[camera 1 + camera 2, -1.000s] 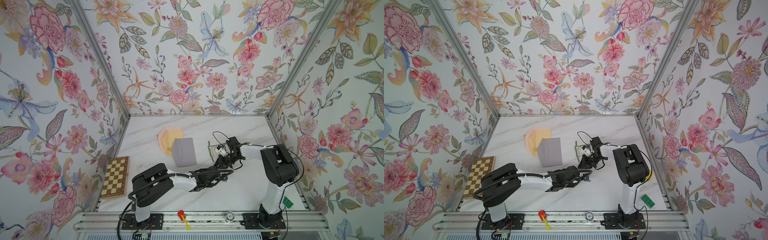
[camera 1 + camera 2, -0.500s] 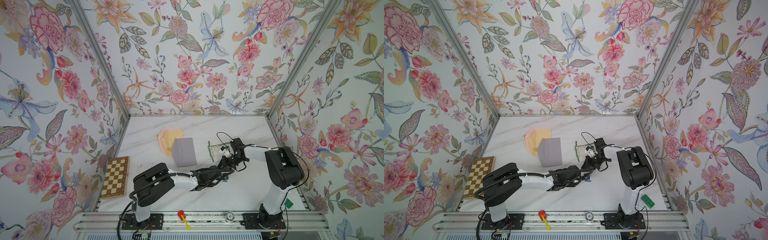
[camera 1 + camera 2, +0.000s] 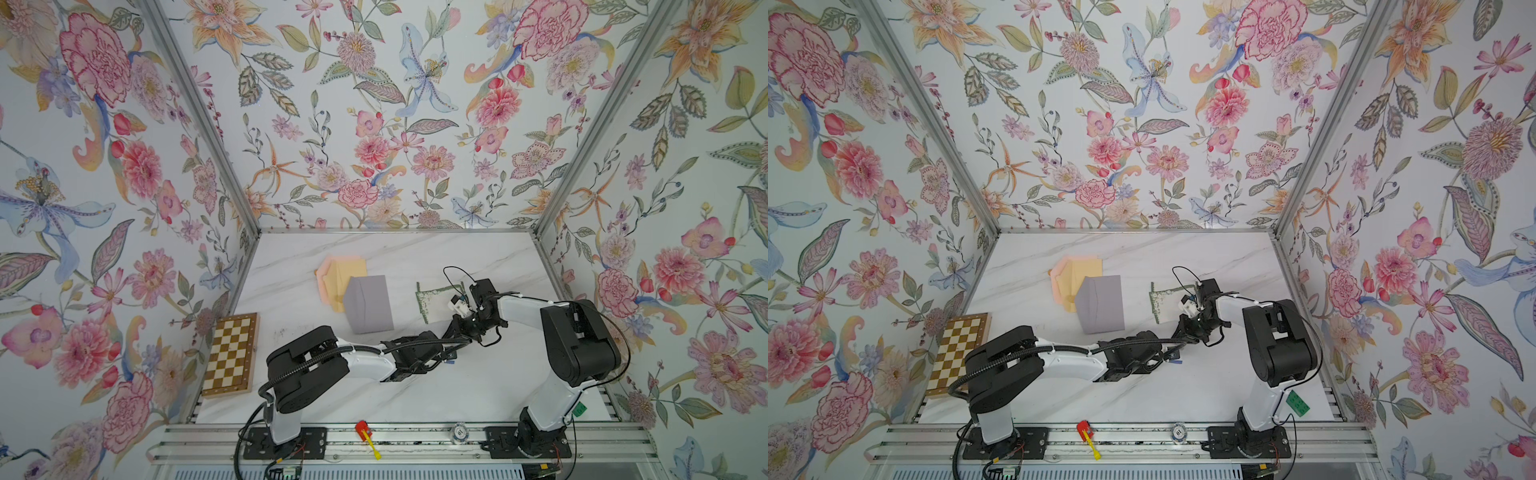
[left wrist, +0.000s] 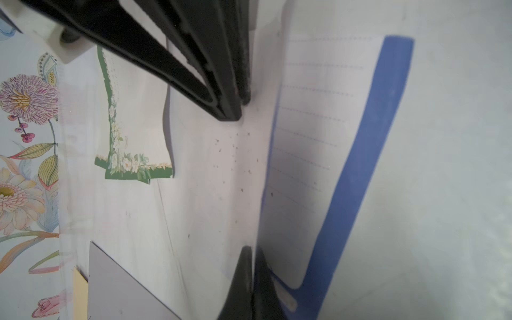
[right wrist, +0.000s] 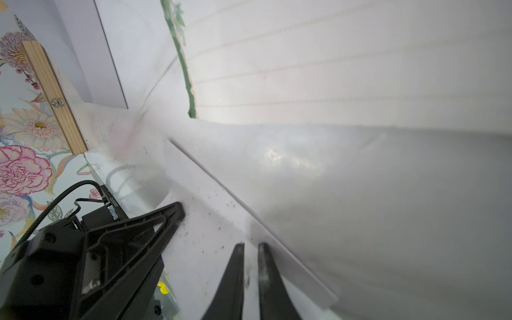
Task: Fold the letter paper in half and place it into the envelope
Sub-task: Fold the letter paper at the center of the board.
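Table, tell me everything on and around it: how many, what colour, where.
envelopes: three, grey over yellow and pink, mid-table
green-edged paper: one, white, right of envelopes
blue-edged paper: one, white lined, nearer the front, partly lifted
chessboard: one, brown and cream, left table edge
small tool: one, red and yellow, front rail
disc: one, silver, front rail
tag: one, green, front right corner
left arm and right arm: two, black and white, reaching the papers
left fingers: black, closed on blue-edged paper
right fingers: black, close beside them
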Robot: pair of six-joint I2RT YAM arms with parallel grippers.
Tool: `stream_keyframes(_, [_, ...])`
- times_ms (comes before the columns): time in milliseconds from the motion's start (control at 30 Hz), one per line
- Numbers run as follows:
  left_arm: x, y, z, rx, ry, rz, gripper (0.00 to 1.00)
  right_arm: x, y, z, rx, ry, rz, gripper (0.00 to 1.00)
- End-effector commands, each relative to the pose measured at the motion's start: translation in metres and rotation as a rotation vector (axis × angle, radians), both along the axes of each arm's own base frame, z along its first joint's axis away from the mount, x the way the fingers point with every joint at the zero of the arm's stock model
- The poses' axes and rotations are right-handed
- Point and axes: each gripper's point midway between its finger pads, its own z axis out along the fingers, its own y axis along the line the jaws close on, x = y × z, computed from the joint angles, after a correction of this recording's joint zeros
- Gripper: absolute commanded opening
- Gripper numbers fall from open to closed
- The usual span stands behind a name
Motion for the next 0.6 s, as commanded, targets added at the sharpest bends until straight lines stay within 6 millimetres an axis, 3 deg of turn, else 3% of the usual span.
stream_keyframes(0, [-0.027,0.035,-0.05,0.168,0.14,-0.012,0.0,-0.007,-0.011,-0.001,-0.025,0.003,0.0,0.14])
stream_keyframes(233, [-0.028,0.037,-0.052,0.174,0.143,-0.013,0.0,-0.005,-0.026,0.0,-0.032,0.005,-0.048,0.15])
stream_keyframes(567, [-0.029,0.041,-0.058,0.19,0.149,-0.004,0.0,-0.001,-0.044,0.013,-0.02,-0.006,-0.155,0.28])
